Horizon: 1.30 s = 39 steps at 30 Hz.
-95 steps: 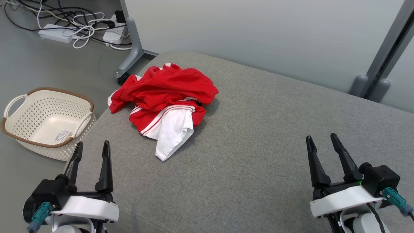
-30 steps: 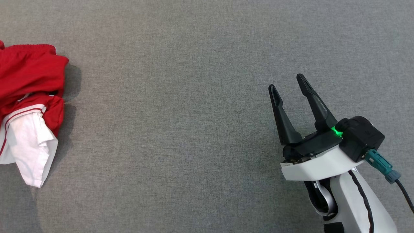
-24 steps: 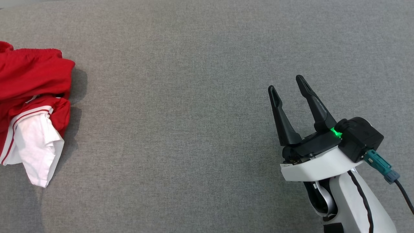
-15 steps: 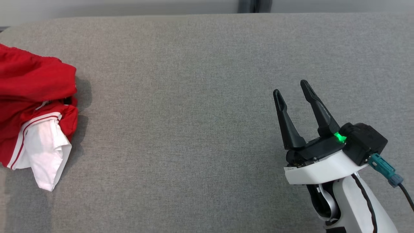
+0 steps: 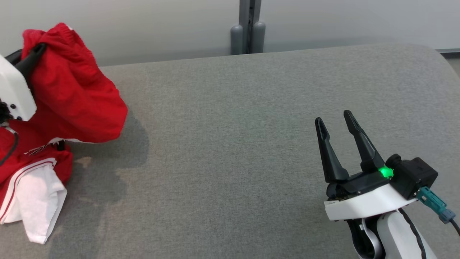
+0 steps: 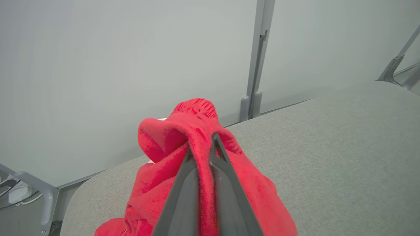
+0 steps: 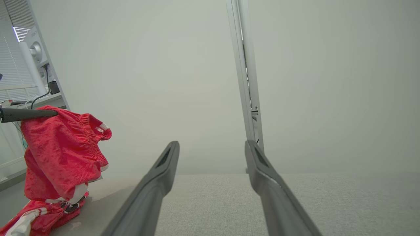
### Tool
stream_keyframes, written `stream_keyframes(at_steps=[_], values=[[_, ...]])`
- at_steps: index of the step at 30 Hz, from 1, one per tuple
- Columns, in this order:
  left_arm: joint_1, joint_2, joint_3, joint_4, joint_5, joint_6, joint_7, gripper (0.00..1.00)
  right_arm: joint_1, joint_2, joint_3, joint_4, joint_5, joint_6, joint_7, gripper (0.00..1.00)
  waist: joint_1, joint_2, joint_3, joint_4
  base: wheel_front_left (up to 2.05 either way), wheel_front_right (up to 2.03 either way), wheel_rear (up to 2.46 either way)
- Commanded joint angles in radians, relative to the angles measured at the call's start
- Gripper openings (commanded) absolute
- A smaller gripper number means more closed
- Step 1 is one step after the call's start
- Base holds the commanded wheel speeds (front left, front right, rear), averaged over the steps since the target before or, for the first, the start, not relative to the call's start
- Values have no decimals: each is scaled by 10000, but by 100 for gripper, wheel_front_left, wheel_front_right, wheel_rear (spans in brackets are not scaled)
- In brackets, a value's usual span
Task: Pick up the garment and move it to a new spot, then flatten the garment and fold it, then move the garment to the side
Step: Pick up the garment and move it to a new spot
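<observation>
Over cushion (image 5: 230,144), left tool (image 6: 201,144) pinches garment (image 5: 79,97) (partly raised)

No text, number or brand is legible. The white print (image 5: 37,149) on the red garment (image 5: 72,93) and a mark on the monitor (image 7: 31,65) are too small to read.

The garment (image 5: 72,97) is at the cushion's (image 5: 222,144) left end, its lower part lying on the cushion and its top held above it in the left gripper (image 6: 201,146). The right gripper (image 5: 333,117) hangs over the cushion's right front. A post (image 5: 248,27) stands behind the cushion, against the wall (image 5: 161,28).
</observation>
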Motion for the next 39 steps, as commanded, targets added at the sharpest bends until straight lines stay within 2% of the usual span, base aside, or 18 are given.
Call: stream_keyframes(at_steps=[1, 12, 21, 27, 28, 29, 30, 31, 39], values=[[-171, -54, -139, -230, 95, -4, -58, 0, 185, -61, -20, -21, 77, 5, -53, 100, 0, 0, -440, -479, 0, 0, 0], [458, -716, -813, -1983, 18, 87, 105, 0, 640, -56, -111, -72, 66, 5, -53, 100, 0, 0, -971, -1770, 0, 0, 0], [1411, -1806, -1379, -2758, 26, 371, -282, 0, 642, -58, -92, -290, 88, 5, -53, 100, 0, 0, -655, -2542, 0, 0, 0], [1999, -2660, -1712, -2348, 218, 518, -970, 0, 592, -58, 51, -404, 130, 5, -53, 100, 0, 0, -383, -2802, 0, 0, 0], [2107, -2776, -1813, -2193, 277, 482, -1056, 6, 572, -57, 53, -424, 159, 5, -53, 100, 0, 0, -335, -2821, 0, 0, 0], [2192, -2908, -1882, -2026, 289, 438, -1184, 34, 561, -58, 21, -472, 279, 5, -53, 100, 0, 0, -292, -2825, 0, 0, 0], [2251, -3019, -1910, -1852, 328, 393, -1374, 70, 553, -60, 0, -512, 335, 5, -53, 100, 0, 0, -262, -2823, 0, 0, 0], [2296, -3114, -1949, -1638, 392, 338, -1580, 100, 554, -57, -28, -542, 392, 5, -53, 100, 0, 0, -226, -2813, 0, 0, 0], [2416, -3772, -2353, -189, 1182, 35, -4040, 100, 568, -60, -397, -996, 947, 5, -53, 100, 0, 0, -33, -2402, 0, 0, 0]])
